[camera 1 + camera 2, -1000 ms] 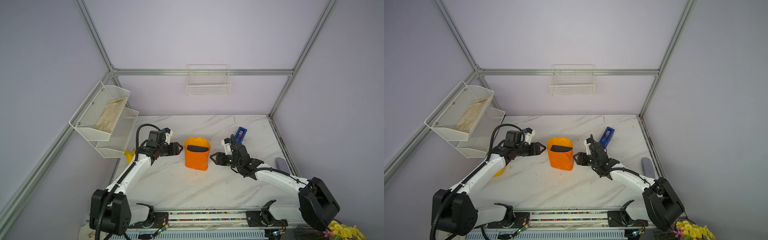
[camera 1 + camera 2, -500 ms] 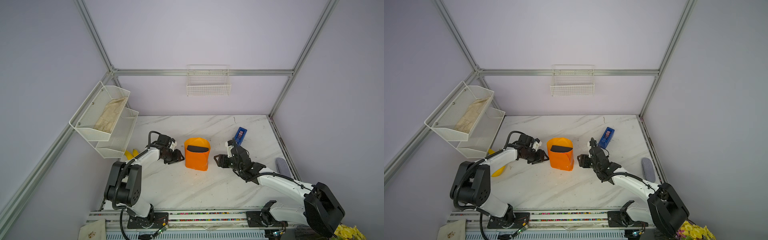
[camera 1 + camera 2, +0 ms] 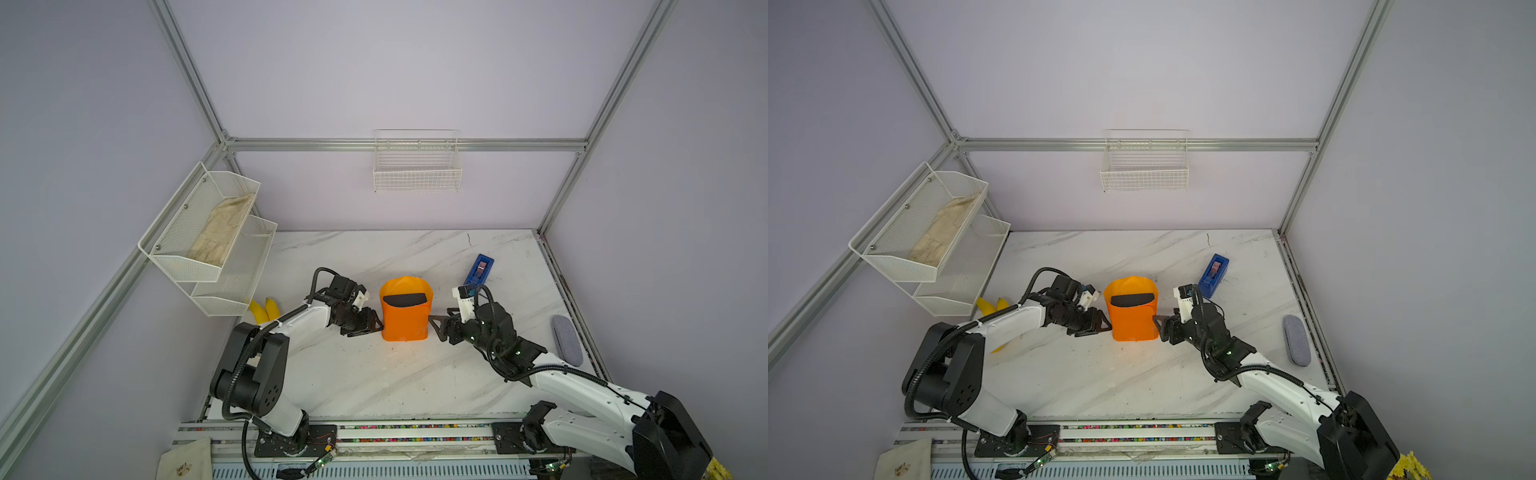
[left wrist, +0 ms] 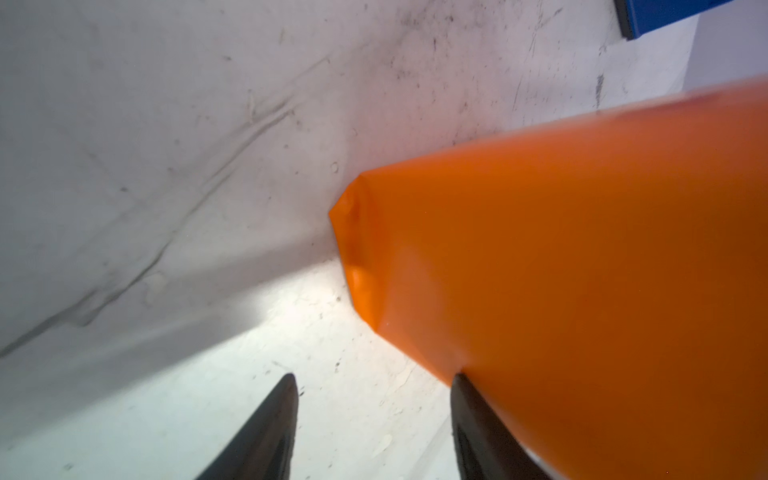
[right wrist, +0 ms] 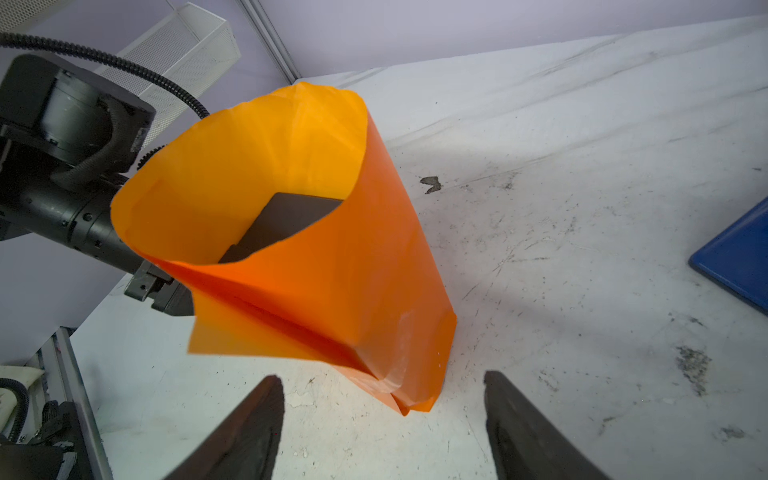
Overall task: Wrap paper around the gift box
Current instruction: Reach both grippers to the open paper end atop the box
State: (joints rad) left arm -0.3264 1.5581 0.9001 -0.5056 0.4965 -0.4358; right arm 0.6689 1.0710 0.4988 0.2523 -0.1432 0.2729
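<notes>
The orange paper [image 3: 405, 322] [image 3: 1133, 324] stands on the marble table as an upright tube, open at the top. Down inside it shows the dark gift box [image 3: 405, 299] [image 3: 1133, 300] [image 5: 286, 220]. My left gripper [image 3: 372, 326] [image 4: 374, 380] is low at the tube's left side and open, with only table between its fingers. One finger [image 4: 478, 419] lies against the paper [image 4: 582, 270]. My right gripper [image 3: 436, 326] [image 5: 382, 378] is raised at the right side and open. The paper's [image 5: 332, 270] folded bottom corner lies just ahead of its fingers, ungripped.
A blue tape dispenser [image 3: 480, 270] [image 3: 1213, 272] lies behind my right arm. A grey oblong pad [image 3: 566, 345] sits near the right edge and bananas [image 3: 264, 309] at the left edge. A white mesh shelf [image 3: 208, 237] hangs on the left wall, a wire basket [image 3: 417, 166] on the back wall.
My left gripper has come down and rightward to the base of the paper tube. My right gripper has risen slightly and opened wider. The paper and box have shifted a little to the right.
</notes>
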